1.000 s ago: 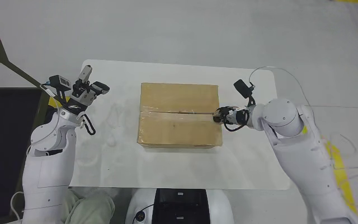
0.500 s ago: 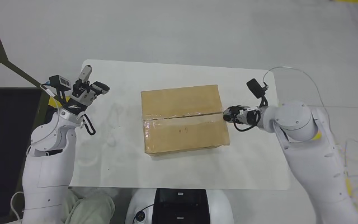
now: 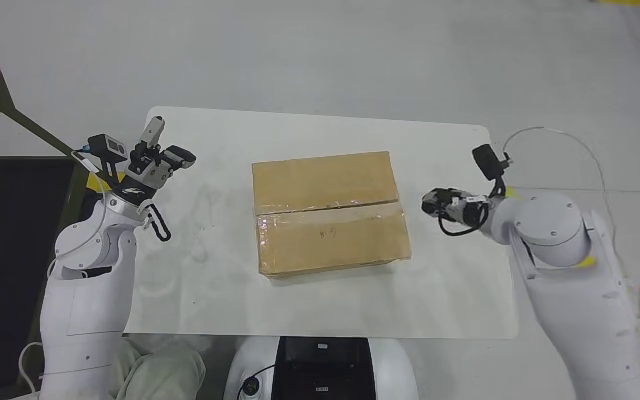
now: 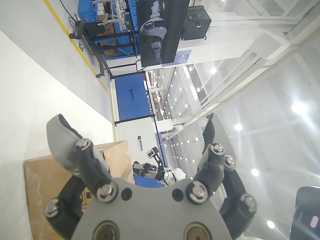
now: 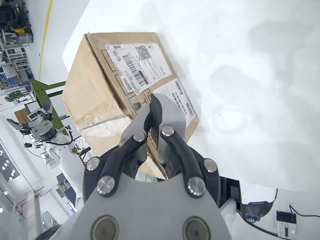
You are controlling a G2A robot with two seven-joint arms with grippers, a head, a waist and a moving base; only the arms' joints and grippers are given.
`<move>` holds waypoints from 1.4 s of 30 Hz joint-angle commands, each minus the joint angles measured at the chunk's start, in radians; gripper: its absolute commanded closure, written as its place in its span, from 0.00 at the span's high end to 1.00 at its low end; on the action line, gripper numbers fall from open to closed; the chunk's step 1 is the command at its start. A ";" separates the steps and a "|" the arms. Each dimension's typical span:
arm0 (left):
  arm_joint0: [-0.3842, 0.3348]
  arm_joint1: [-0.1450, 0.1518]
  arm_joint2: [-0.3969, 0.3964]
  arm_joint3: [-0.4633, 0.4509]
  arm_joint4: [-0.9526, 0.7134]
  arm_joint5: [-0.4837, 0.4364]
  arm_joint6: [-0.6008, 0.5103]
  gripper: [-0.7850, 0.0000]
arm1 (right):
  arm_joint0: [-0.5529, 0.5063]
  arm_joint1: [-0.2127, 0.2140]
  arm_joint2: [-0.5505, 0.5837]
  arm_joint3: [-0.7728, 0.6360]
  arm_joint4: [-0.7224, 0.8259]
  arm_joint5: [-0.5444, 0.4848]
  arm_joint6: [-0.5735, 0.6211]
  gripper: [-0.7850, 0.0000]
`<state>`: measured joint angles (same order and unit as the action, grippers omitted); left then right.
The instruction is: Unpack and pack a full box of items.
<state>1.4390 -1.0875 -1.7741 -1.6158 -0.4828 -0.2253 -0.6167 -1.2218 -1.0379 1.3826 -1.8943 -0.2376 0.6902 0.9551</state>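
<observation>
Cardboard box [image 3: 330, 212] mid-frame, seam taped; likely stiff, heavy if full, so take it by the end walls. Right gripper [image 3: 430, 201] pinched together, empty, just right of it; left gripper [image 3: 160, 148] spread wide, empty.

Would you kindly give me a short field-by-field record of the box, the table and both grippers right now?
Box: closed cardboard box, middle of white table
Seam: covered with clear tape
Left gripper: open, empty, near the table's left edge
Right gripper: shut, empty, beside the box's end, not touching
Labels: on that end
</observation>
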 commanded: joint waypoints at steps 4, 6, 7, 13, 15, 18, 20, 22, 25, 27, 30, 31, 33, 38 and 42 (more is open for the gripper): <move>0.000 0.000 0.000 0.000 0.000 0.000 0.000 1.00 | -0.024 0.005 0.046 -0.029 -0.016 -0.038 -0.079 0.00; 0.000 0.000 0.000 0.000 0.000 0.000 0.000 1.00 | -0.027 0.008 0.067 -0.034 -0.026 -0.056 -0.088 0.00; 0.000 0.000 0.000 0.000 0.000 0.000 0.000 1.00 | -0.029 0.010 0.075 -0.034 -0.030 -0.067 -0.087 0.00; 0.000 0.000 0.000 0.000 0.000 0.000 0.000 1.00 | -0.021 0.015 0.093 -0.012 -0.040 -0.144 -0.108 0.28; 0.000 0.000 0.000 0.000 0.000 0.000 0.000 1.00 | -0.018 0.015 0.091 -0.005 -0.045 -0.176 -0.132 0.64; 0.000 0.000 0.000 0.000 0.000 0.000 0.000 1.00 | -0.018 0.015 0.091 -0.003 -0.046 -0.184 -0.139 0.22; 0.000 0.000 0.000 0.000 0.000 0.000 0.000 1.00 | -0.018 0.015 0.091 -0.003 -0.046 -0.187 -0.141 0.38; 0.000 0.000 0.000 0.000 0.000 0.000 0.000 1.00 | -0.018 0.015 0.091 -0.003 -0.046 -0.186 -0.140 0.54; 0.000 0.000 0.000 0.000 0.000 0.000 0.000 1.00 | -0.018 0.015 0.091 -0.003 -0.046 -0.185 -0.140 0.73; 0.000 0.000 0.000 0.000 0.000 0.000 0.000 1.00 | -0.018 0.015 0.091 -0.003 -0.046 -0.185 -0.140 0.84; 0.000 0.000 0.000 0.000 0.000 0.000 0.000 1.00 | -0.018 0.015 0.091 -0.003 -0.046 -0.185 -0.140 0.95; 0.000 0.000 0.000 0.000 0.000 0.000 0.000 1.00 | -0.018 0.015 0.091 -0.003 -0.046 -0.185 -0.140 0.97; 0.000 0.000 0.000 0.000 0.000 0.000 0.000 1.00 | -0.018 0.015 0.091 -0.003 -0.046 -0.185 -0.140 0.99; 0.000 0.000 0.000 0.000 0.000 0.000 0.000 1.00 | -0.018 0.015 0.091 -0.003 -0.046 -0.185 -0.140 0.99; 0.000 0.000 0.000 0.000 0.000 0.000 0.000 1.00 | -0.018 0.015 0.091 -0.003 -0.046 -0.185 -0.140 0.99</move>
<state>1.4390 -1.0875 -1.7741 -1.6158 -0.4828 -0.2253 -0.6167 -1.2400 -1.0232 1.4734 -1.8973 -0.2832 0.5049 0.8152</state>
